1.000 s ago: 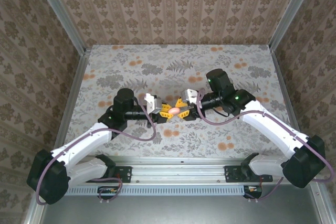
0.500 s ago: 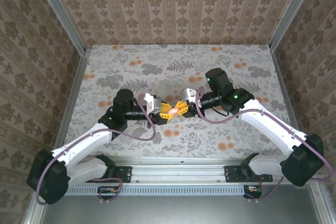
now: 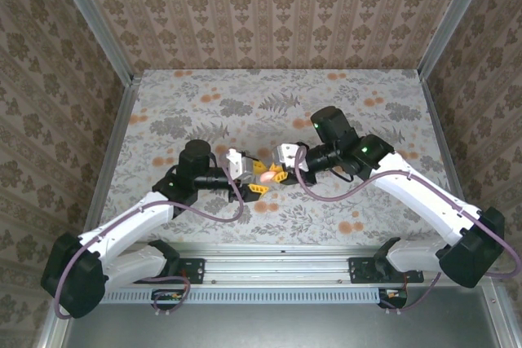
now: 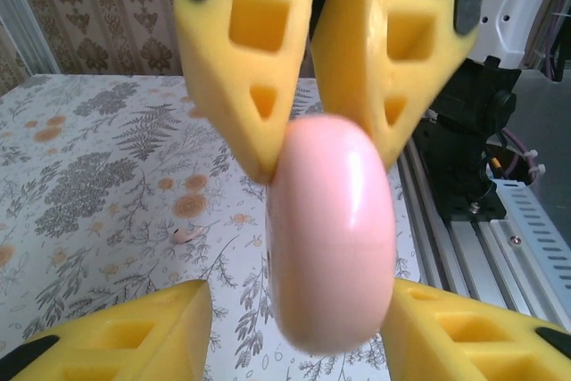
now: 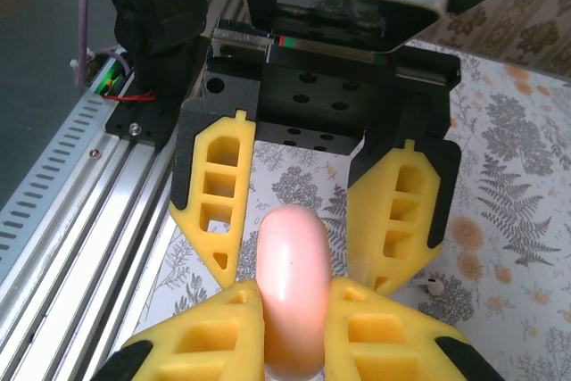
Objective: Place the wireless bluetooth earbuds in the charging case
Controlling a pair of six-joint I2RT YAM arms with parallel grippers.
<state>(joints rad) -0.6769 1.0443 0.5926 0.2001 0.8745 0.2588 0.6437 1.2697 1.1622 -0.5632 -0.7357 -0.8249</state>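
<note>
My right gripper [image 5: 293, 299] pinches the pink case [image 5: 290, 252] above the bench [image 4: 89, 149]. My left gripper [image 4: 296, 310], spread wide, flanks the case. One earbud [image 4: 186, 235] lies on the bench, apart from the case.

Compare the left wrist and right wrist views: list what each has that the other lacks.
Left wrist adds the enclosure's metal corner post. Right wrist adds the black housing carrying the left gripper. Both show the pink charging case pinched by the right gripper, the left one open around it, and an earbud on the table.
</note>
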